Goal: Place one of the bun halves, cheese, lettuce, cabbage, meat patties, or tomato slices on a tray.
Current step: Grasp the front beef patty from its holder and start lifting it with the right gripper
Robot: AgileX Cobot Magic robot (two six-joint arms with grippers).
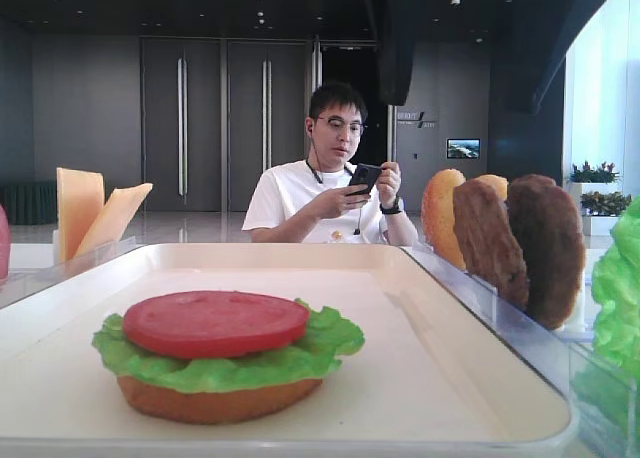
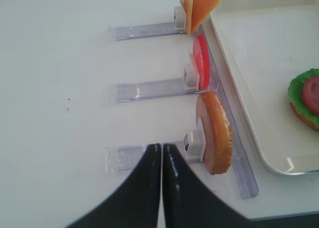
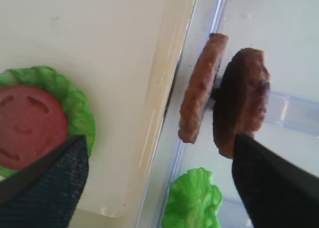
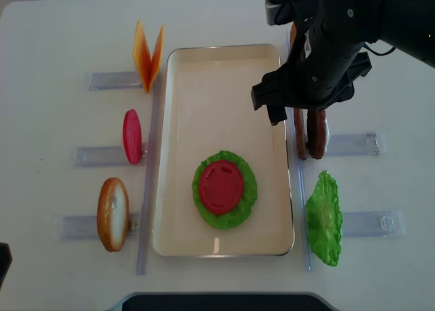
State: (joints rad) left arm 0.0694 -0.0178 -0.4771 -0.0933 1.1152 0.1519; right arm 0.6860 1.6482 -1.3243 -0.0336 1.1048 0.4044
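While the stack of bun half, lettuce (image 4: 234, 216) and tomato slice (image 4: 221, 187) is sitting at about six o'clock on the tray (image 4: 178, 121), the two meat patties (image 4: 309, 138) are standing on edge in their clear rack (image 4: 350, 144) just off the tray's three o'clock rim. The left hand (image 2: 162, 153) is hanging over the bench (image 2: 60, 88) with its fingers pressed together, holding nothing. The right hand (image 3: 159, 183) is hovering above the patties, spread wide and empty. Closing off-centre, I'd guess it could pinch both discs together or tip one out of the rack.
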